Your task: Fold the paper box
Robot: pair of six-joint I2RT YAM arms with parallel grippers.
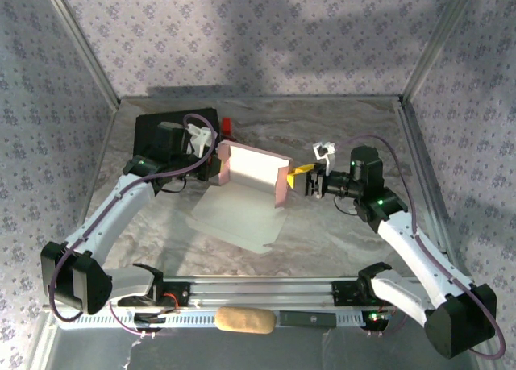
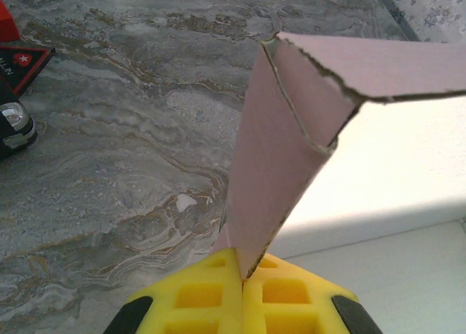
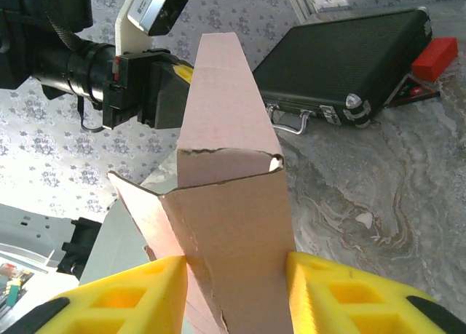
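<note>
Yellow pads (image 2: 196, 299) of the left hand (image 2: 242, 272) pinch the paper box (image 2: 277, 167) tight by one flap. Right hand (image 3: 234, 276) straddles its folded end; grip, can't tell.

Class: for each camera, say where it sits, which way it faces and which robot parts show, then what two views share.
Top external: above and behind the arms, looking down at the table; both arms show, left gripper and right gripper at the paper box.
Left wrist: on the left arm, looking along its yellow fingers, shut on a box flap.
Right wrist: on the right arm, facing the left arm and black case; its fingers flank a box corner.
Shared: both wrist views show the box and marbled table.
</note>
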